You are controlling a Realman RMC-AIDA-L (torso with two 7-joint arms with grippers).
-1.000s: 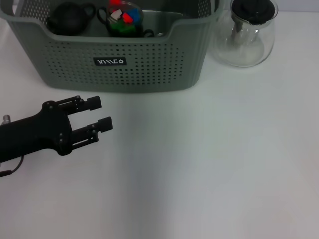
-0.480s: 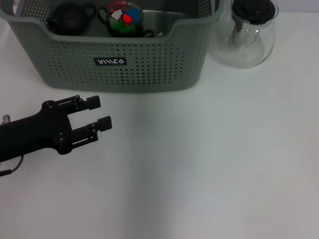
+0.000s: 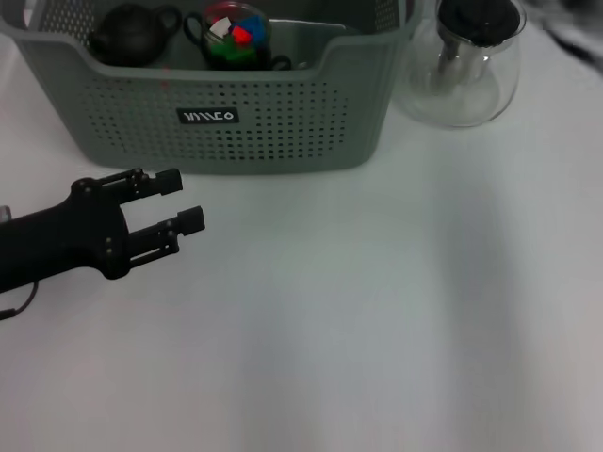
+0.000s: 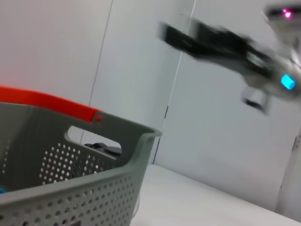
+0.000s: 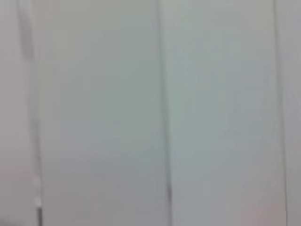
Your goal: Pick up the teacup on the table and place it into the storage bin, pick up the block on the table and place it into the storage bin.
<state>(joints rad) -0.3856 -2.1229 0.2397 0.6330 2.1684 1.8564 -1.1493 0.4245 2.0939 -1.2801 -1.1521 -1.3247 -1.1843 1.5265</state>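
The grey-green storage bin (image 3: 283, 132) stands at the back of the table, and its perforated wall (image 4: 84, 188) fills the low part of the left wrist view. Inside it sit a black lidded pot-like vessel (image 3: 132, 36) and a dark teacup (image 3: 231, 42) filled with red, green, blue and white blocks (image 3: 237, 31). My left gripper (image 3: 185, 199) hovers open and empty in front of the bin's left half, fingers pointing right. The right arm (image 4: 235, 47) shows as a blurred dark shape high up in the left wrist view. The right wrist view shows only a pale wall.
A clear glass carafe (image 3: 468, 61) with a black lid stands right of the bin. A dark blur (image 3: 575, 28) sits in the far right corner of the head view. An orange strip (image 4: 47, 101) runs behind the bin's rim. White tabletop (image 3: 377, 320) spreads in front.
My left gripper has drifted a little left and back toward the bin, still open. A dark blur has appeared at the far right corner.
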